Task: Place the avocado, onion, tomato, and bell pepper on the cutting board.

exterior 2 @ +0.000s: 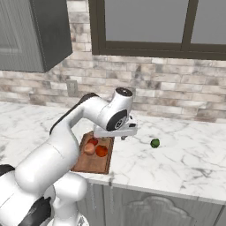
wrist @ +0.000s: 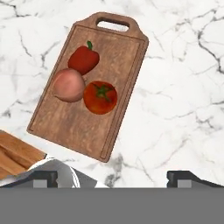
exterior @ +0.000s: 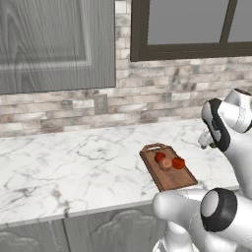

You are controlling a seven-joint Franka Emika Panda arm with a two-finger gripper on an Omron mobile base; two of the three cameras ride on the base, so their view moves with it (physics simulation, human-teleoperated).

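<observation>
The brown cutting board (wrist: 83,127) lies on the marble counter with its handle loop towards the wall. On it the deep red bell pepper (wrist: 84,59), the pale onion (wrist: 68,85) and the orange-red tomato (wrist: 100,97) sit close together. The same board (exterior 2: 90,164) shows in the right base view, and the dark green avocado (exterior 2: 155,143) rests on the counter to its right, apart from it. My gripper (exterior 2: 124,137) hangs open above the counter just right of the board, between board and avocado, with nothing between its fingers (wrist: 43,177).
A brick backsplash with a wall outlet (exterior: 100,103) runs behind the counter, under a dark-framed window (exterior 2: 145,26) and grey wall cabinets. The counter's front edge (exterior 2: 145,183) lies close to the board. Bare marble stretches to the left (exterior: 64,162) and right of the board.
</observation>
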